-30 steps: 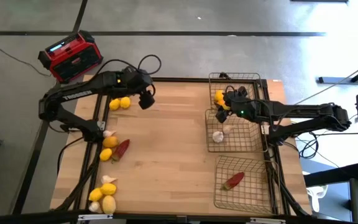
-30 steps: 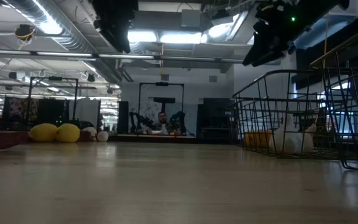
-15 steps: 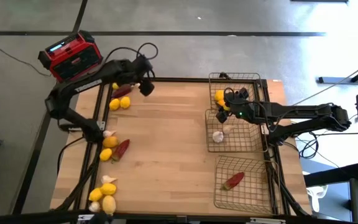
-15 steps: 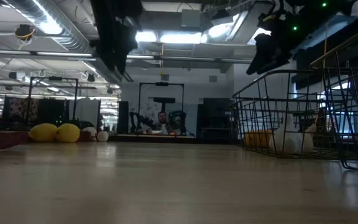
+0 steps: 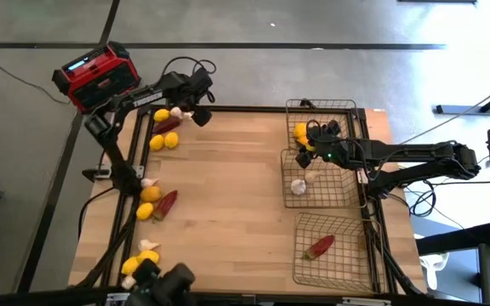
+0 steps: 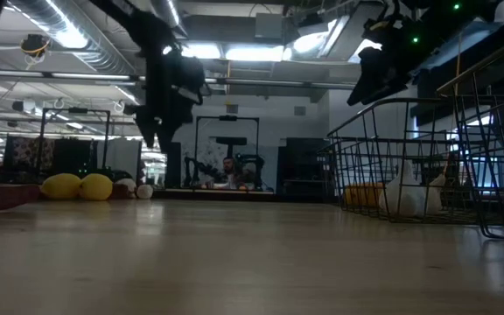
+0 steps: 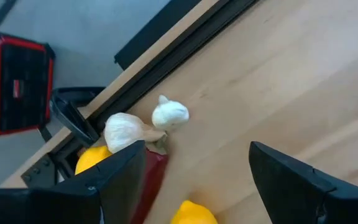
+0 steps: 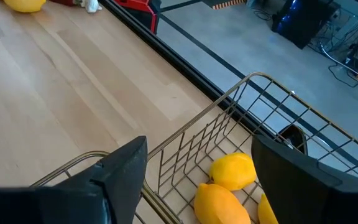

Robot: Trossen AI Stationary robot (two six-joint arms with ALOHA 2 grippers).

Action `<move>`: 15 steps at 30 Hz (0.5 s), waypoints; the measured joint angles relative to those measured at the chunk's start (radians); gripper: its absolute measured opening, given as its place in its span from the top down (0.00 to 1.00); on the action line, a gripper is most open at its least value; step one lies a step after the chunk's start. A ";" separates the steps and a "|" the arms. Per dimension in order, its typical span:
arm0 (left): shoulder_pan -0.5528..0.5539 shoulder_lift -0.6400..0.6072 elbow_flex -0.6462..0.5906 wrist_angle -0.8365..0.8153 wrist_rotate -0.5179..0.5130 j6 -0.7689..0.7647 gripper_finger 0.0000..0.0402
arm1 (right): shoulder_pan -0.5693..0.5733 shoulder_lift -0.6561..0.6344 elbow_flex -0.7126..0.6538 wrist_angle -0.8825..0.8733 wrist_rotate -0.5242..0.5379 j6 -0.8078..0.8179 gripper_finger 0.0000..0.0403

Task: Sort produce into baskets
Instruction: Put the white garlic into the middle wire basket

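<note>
text: none readable | labels: white lettering on left arm | radio (image 5: 97, 75) display: illegible

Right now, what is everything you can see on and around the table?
lemons: seven showing, yellow, loose along the table's left side; at least two more in one end basket
garlic: two, white, in the middle basket; about five loose on the left
chilies: three, dark red; two loose on the left, one in the other end basket
baskets: three, bronze wire, in a row on the right
radio: one, red and black, on the floor
table: one, light wood
person: one, far back
left arm: dark, over loose produce, jaws open
right arm: dark, over lemon basket, jaws open
</note>
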 joint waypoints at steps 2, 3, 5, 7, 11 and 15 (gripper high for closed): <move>0.018 0.029 0.000 0.020 0.000 0.000 0.30 | 0.000 0.000 0.000 0.000 0.000 0.000 0.30; 0.024 0.043 0.000 0.026 0.000 0.000 0.30 | 0.000 0.000 0.000 0.000 0.000 0.000 0.30; 0.038 0.069 0.000 0.034 0.000 0.000 0.30 | 0.000 0.000 0.000 0.000 0.000 0.000 0.30; 0.049 0.093 0.000 0.040 0.000 -0.001 0.30 | 0.000 0.000 0.000 0.000 0.000 0.000 0.30; 0.067 0.136 0.000 0.051 0.000 0.008 0.30 | 0.000 0.000 0.000 0.000 0.000 0.000 0.30; 0.077 0.171 0.000 0.111 0.000 0.017 0.30 | 0.000 0.000 0.000 0.000 0.000 0.000 0.30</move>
